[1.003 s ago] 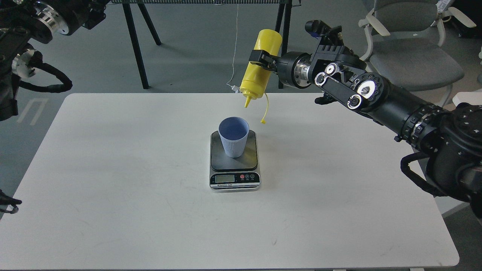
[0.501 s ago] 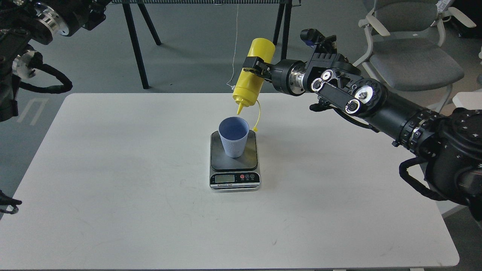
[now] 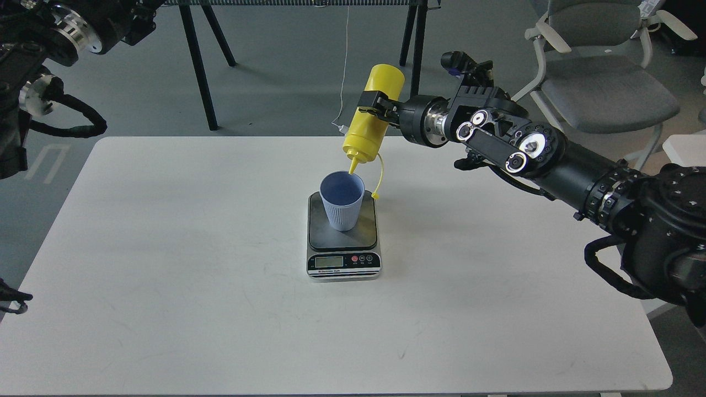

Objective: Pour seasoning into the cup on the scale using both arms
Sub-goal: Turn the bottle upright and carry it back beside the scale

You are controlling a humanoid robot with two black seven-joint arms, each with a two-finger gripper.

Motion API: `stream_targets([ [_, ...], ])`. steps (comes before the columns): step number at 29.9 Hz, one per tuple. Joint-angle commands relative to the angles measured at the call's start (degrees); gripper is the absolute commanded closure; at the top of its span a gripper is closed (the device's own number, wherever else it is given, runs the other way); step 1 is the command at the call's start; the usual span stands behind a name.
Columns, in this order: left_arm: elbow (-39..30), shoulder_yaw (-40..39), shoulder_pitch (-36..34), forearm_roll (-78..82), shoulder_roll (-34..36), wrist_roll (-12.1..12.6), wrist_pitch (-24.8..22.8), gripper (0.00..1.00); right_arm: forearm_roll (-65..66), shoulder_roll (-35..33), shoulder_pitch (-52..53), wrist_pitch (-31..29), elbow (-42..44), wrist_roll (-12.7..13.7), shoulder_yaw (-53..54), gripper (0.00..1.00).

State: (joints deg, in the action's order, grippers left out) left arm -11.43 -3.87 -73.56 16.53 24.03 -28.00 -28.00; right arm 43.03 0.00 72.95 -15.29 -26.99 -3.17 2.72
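the seasoning bottle [image 3: 374, 114] hangs upside down and tilted over the middle of the table, its flat base up and toward the far edge, its pointed nozzle down. the nozzle tip sits right at the far rim of the cup [image 3: 342, 200]; whether it touches the rim cannot be told. the tethered yellow cap [image 3: 375, 194] dangles on its strap just to the right of the cup, near the scale's far right corner.

the cup stands upright on the dark weighing plate of the scale [image 3: 343, 236], toward the plate's far side. its inside looks plain blue. the scale rests flat near the centre of the white table [image 3: 165, 264], its silver front with display and round buttons facing the near edge.

the right gripper [image 3: 376, 105] is clamped across the bottle's body, about midway up, with its jaws closed just to the bottle's width, one black finger showing across the yellow wall. the right arm [image 3: 551, 160] reaches in from the right edge, crossing above the far right part of the table.

the left arm [image 3: 44, 33] is held high beyond the far left corner, away from the table, and its gripper is out of view.

behind the table stand black metal legs [image 3: 198, 66] and a grey office chair [image 3: 601, 82].
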Motion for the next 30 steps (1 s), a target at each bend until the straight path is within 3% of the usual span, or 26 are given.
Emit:
stream_targets([
  [1, 0.0, -0.1, 0.0, 0.0, 0.0, 0.0, 0.0, 0.0, 0.1, 0.0, -0.1, 0.1, 0.1, 0.0, -0.1, 0.71],
  [12, 0.0, 0.0, 0.0, 0.0, 0.0, 0.0, 0.0, 0.0, -0.3, 0.0, -0.1, 0.1, 0.4, 0.0, 1.4, 0.7],
  [27, 0.0, 0.2, 0.0, 0.0, 1.2, 0.0, 0.0, 0.01, -4.6, 0.0, 1.3, -0.3, -4.6, 0.4, 29.4, 0.7],
  [30, 0.1, 0.2, 0.0, 0.0, 1.5, 0.0, 0.0, 0.0, -14.2, -6.5, 1.4, -1.5, -7.4, 0.4, 34.4, 0.71],
])
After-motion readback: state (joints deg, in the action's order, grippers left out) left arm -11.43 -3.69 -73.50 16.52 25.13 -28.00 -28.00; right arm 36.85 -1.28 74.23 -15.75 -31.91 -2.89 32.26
